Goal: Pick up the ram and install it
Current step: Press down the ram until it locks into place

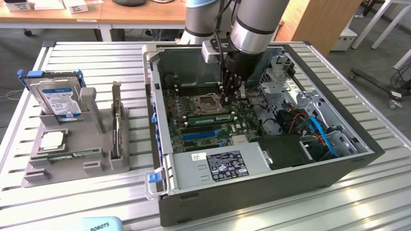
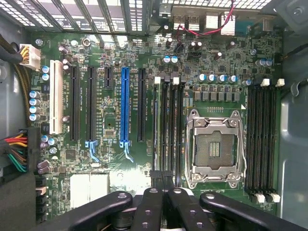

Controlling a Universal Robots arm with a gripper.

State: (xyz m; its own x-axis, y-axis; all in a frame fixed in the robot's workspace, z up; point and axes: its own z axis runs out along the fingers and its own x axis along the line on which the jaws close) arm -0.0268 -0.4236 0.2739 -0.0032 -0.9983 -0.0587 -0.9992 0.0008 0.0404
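Inside an open computer case, the gripper hangs over the motherboard, fingers pressed together. The green ram stands edge-up in a slot beside the processor socket, just beneath the fingertips, its length running away from them.

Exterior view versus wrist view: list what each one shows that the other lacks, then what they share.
Exterior view: the grey tray holding a hard drive, the arm, and the computer's power supply. Wrist view: a white slot and a white plug at the board's edge. Both: the processor socket, the blue slot, and the shut hand above the black memory slots beside that socket.
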